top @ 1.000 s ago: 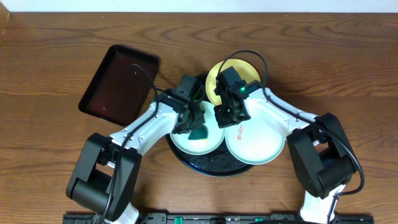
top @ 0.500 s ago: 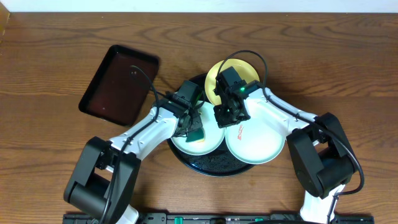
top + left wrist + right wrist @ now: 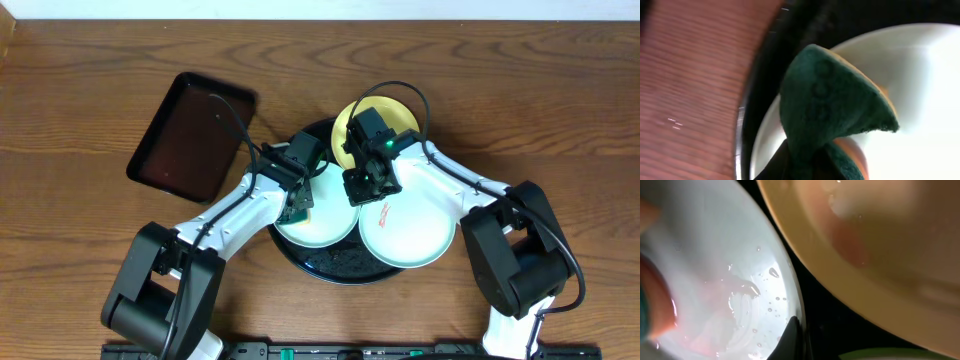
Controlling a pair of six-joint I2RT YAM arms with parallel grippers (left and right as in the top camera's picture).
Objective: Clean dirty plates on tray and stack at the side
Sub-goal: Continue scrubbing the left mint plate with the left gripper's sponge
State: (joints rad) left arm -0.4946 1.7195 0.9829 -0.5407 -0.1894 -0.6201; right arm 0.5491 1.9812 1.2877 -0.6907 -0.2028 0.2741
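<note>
The round black tray (image 3: 340, 268) holds three plates: a pale yellow one (image 3: 385, 112) at the back, a mint-white one (image 3: 330, 228) at the left and a mint-white one (image 3: 415, 235) at the right with a red smear. My left gripper (image 3: 300, 198) is shut on a green and orange sponge (image 3: 832, 100), pressed on the left plate (image 3: 920, 90) near its left rim. My right gripper (image 3: 362, 188) pinches that plate's far-right rim (image 3: 730, 255), which is wet; one fingertip (image 3: 791, 339) shows on the rim. The yellow plate (image 3: 880, 240) lies just beyond it.
A smaller rectangular dark tray (image 3: 190, 135) lies on the wooden table at the back left. The black tray's rim (image 3: 765, 90) borders bare wood on the left. Both arms cross over the tray's middle.
My left gripper has dragged the sponge from the middle of the left plate toward its left rim. The right gripper and the plates have stayed put.
</note>
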